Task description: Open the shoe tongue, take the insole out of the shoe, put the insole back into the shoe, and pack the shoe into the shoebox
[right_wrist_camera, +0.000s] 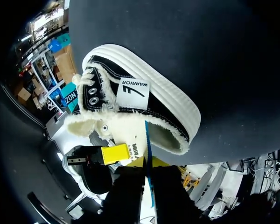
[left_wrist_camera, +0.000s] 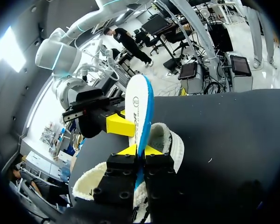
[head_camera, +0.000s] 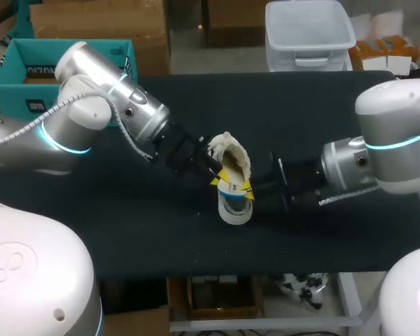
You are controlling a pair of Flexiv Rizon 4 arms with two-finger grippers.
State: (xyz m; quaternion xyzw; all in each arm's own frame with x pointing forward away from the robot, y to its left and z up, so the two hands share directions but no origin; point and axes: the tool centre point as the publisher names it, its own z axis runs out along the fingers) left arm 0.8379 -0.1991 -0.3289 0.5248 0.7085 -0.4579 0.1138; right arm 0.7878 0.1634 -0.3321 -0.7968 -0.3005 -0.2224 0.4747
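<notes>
The left jaws were closed on the insole [left_wrist_camera: 139, 109]. In the left wrist view both yellow tips [left_wrist_camera: 129, 150] pressed its two faces near the lower end. The insole stood edge-on, its white face and blue rim rising ahead of them.

The right jaws were likewise closed on the insole. In the right wrist view its blue edge ran between the two fingers. Their yellow tips [right_wrist_camera: 161, 162] barely showed past the black finger bodies.

Each wrist view showed only one fingertip of the opposite jaws:
- Left wrist view: one right fingertip [left_wrist_camera: 119, 125] lay flat against the white face. Its partner was hidden behind the insole.
- Right wrist view: one left fingertip [right_wrist_camera: 113, 154] showed just beside the insole.

The insole's lower end was covered by the finger bodies in both wrist views. In the head view the insole could be told apart from the shoe lining.

The shoe [head_camera: 234, 203] lay on the bench [head_camera: 126, 231] directly under both jaws, between the left arm [head_camera: 105, 98] and the right arm [head_camera: 378, 154]. Only the right wrist view showed its black upper, eyelets, lace and white sole. The left wrist view gave the fleece collar alone, with the rest blocked by the fingers.

The teal shoebox [head_camera: 10, 77] sat at the far left corner in the head view, well apart from the shoe. The left arm covered part of it.
</notes>
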